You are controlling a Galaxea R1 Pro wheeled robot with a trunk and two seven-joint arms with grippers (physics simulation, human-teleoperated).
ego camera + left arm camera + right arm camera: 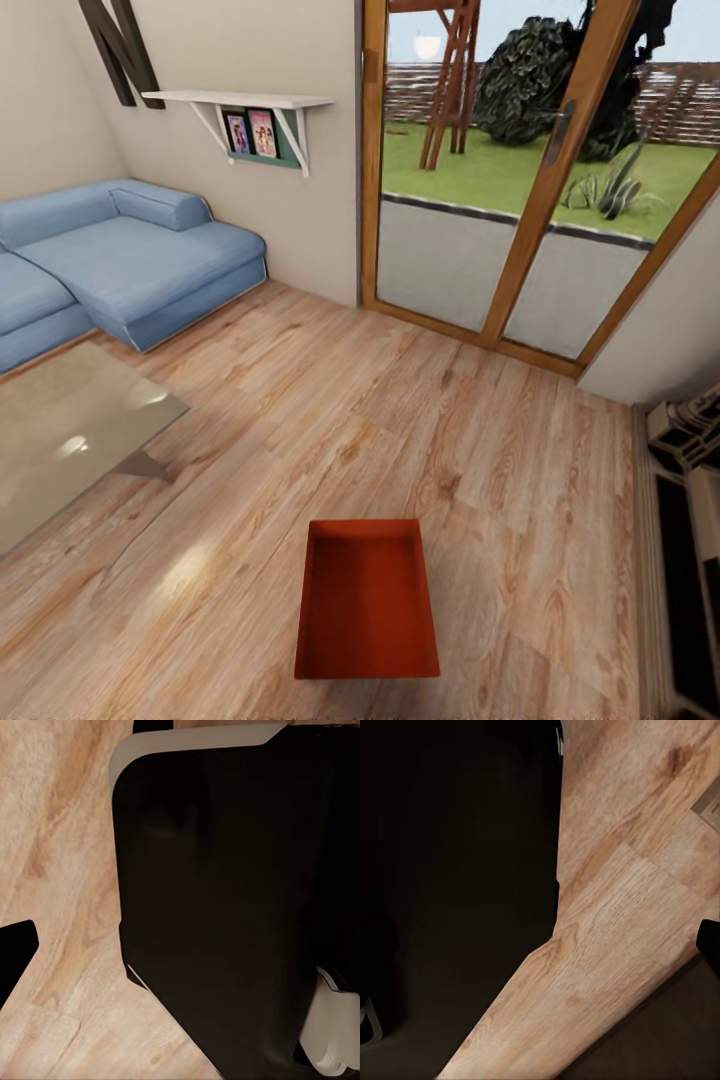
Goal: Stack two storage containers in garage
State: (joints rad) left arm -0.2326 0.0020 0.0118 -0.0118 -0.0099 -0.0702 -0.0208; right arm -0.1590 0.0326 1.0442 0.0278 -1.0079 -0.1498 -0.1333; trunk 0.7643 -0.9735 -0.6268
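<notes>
One storage container [367,600] sits on the living room's plank floor [400,400] at six o'clock, ungrasped; nothing has reached the garage. Whether either pincer is spread or pressed together, I cannot tell.

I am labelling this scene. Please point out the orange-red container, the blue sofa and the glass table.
orange-red container [366,610]: head view, on its inner bottom.
blue sofa [130,255]: head view, on the seat cushion.
glass table [60,430]: head view, on the bare glass top.

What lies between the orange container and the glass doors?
In the head view, only bare wood plank floor lies between the orange container and the glass doors.
</notes>
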